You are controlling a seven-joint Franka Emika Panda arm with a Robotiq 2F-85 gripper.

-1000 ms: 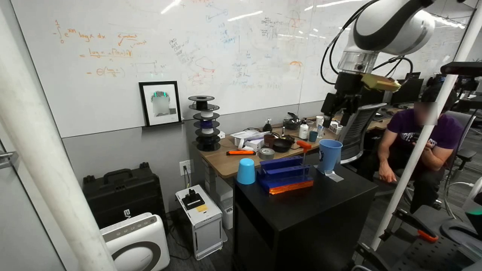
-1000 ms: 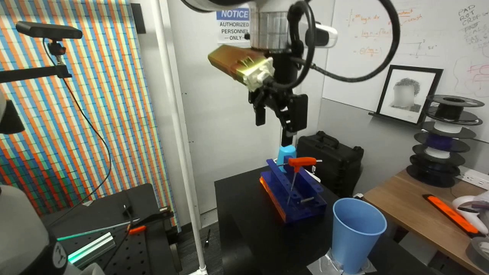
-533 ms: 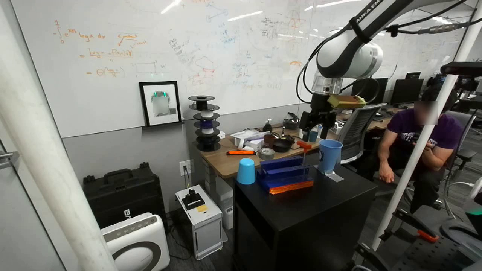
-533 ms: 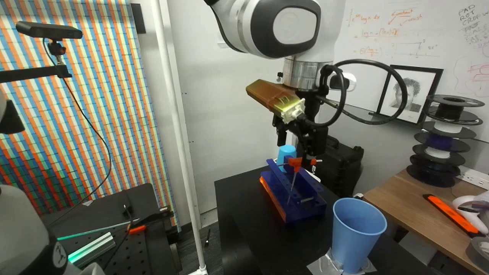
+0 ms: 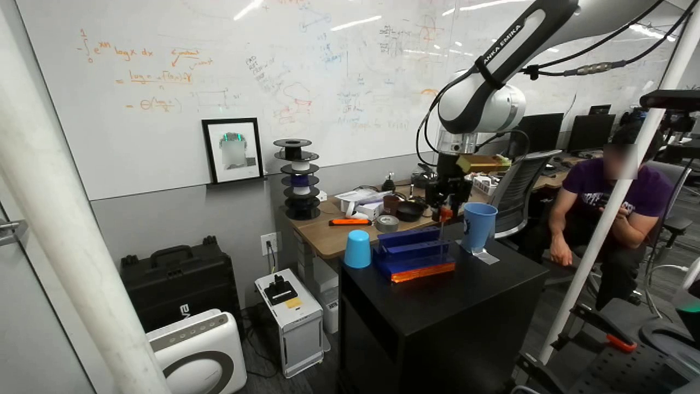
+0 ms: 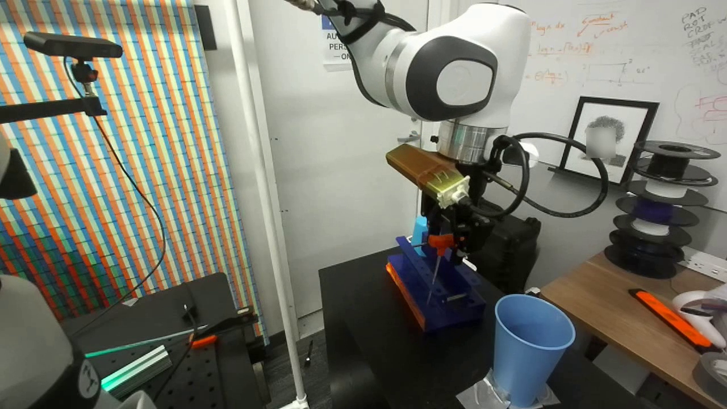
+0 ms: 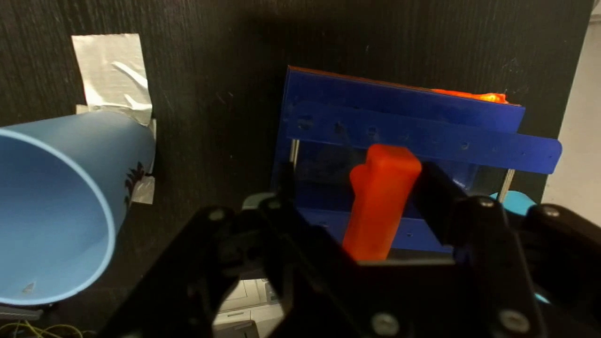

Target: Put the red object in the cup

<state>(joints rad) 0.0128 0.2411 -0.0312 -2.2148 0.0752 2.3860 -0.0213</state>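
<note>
In the wrist view, the black gripper [image 7: 358, 174] is seen nearest, its two fingers spread apart with the handle of a red tool [image 7: 385, 202] between them. A gap is left on one side of the handle; whether it is touched on the other side cannot be told. In both exterior views, the tool's thin metal rod is held nearly upright in a dark blue rack [image 7: 357, 94] with an orange edge. Next to the rack, but clear of it, a blue cup [image 7: 110, 150] is stood upright, its base stuck to the black tabletop [image 7: 211, 141] with silver tape [image 7: 110, 65]. In an exterior view, a smaller light-blue cup [image 5: 357, 249] is set upside down just beside the rack's opposite end. Farther back, a wooden desk [image 5: 320, 232] is crowded with small items [image 5: 410, 212], and a column of spools [image 5: 299, 181] is stacked at its corner. A person [image 5: 585, 178] in a purple shirt is seated beyond the tabletop. Behind, a whiteboard [image 5: 262, 65] is covered with handwritten formulas, and a framed picture [image 5: 234, 153] is set against it.
</note>
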